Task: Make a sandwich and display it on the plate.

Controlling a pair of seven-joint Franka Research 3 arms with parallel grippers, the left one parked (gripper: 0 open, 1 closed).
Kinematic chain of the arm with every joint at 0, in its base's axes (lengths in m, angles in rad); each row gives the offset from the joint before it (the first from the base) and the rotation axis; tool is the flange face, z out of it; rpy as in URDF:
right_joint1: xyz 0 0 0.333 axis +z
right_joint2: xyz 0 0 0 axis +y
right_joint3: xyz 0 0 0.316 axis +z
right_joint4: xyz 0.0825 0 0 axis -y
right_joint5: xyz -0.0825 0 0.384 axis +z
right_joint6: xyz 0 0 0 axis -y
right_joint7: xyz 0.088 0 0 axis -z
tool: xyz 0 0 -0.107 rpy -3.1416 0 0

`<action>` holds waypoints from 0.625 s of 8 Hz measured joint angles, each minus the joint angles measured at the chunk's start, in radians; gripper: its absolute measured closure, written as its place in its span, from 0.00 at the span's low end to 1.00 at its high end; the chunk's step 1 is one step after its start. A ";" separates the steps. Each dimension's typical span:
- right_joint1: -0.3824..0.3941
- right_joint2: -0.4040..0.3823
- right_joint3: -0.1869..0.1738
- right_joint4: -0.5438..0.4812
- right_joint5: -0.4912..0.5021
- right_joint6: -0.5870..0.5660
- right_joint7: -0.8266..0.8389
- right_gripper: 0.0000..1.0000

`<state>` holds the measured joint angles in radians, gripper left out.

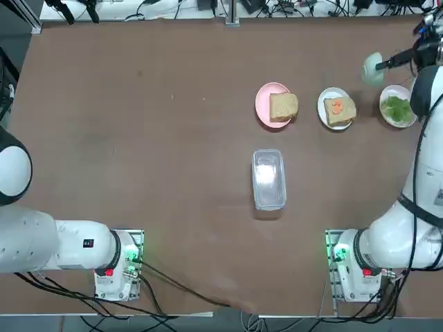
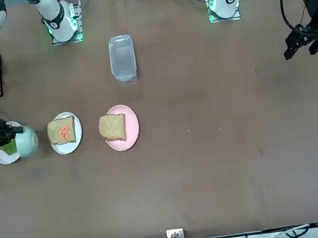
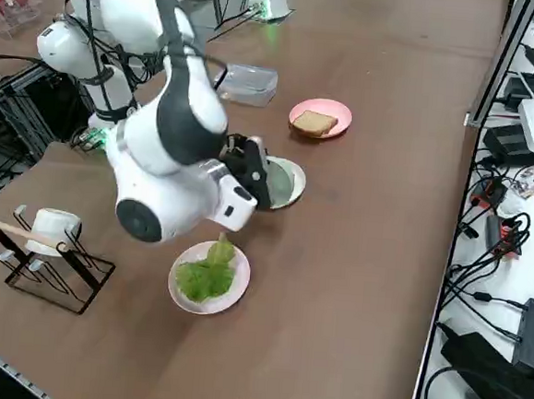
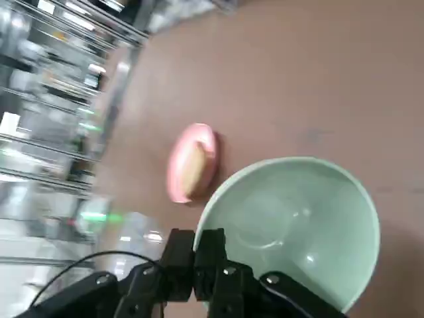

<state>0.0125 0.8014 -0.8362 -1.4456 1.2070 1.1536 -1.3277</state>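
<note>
**Right tool (image 4: 197,242) pinching a pale green bowl (image 4: 298,225)**

Clamped tight on the bowl's rim, with the black fingers (image 4: 213,246) shut on it. Held up off the tabletop (image 1: 138,138), tipped on its side, with nothing inside. Up near the far right corner of the tabletop, just past the row of plates.

Three small plates in that row, in the right half of the tabletop, closer to the far edge than to the robot's edge. Nearest the right edge, a pale plate (image 1: 410,97) with green leaves (image 1: 396,108) on it, close to the hanging bowl. Next along, the white plate (image 1: 323,109) with one bread slice (image 1: 341,113) on it and a small orange piece (image 1: 337,106) on top of the bread. Next, closest to the middle, a pink plate (image 1: 262,104) with a second bread slice (image 1: 284,106), bare on top and poking over the plate's rim. All three plates apart, not touching.

No sandwich put together yet: bread, orange piece and leaves spread over three plates.

Closer to the robot's edge, below the pink plate, a clear box (image 1: 268,178) lying by itself.
</note>
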 joint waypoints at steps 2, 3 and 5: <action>0.018 0.005 -0.003 0.069 -0.074 0.174 0.014 0.97; 0.023 0.019 -0.002 0.089 -0.099 0.261 0.014 0.97; 0.029 0.074 0.000 0.138 -0.158 0.421 0.000 0.97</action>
<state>0.0415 0.8754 -0.8357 -1.3079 1.0489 1.5745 -1.3276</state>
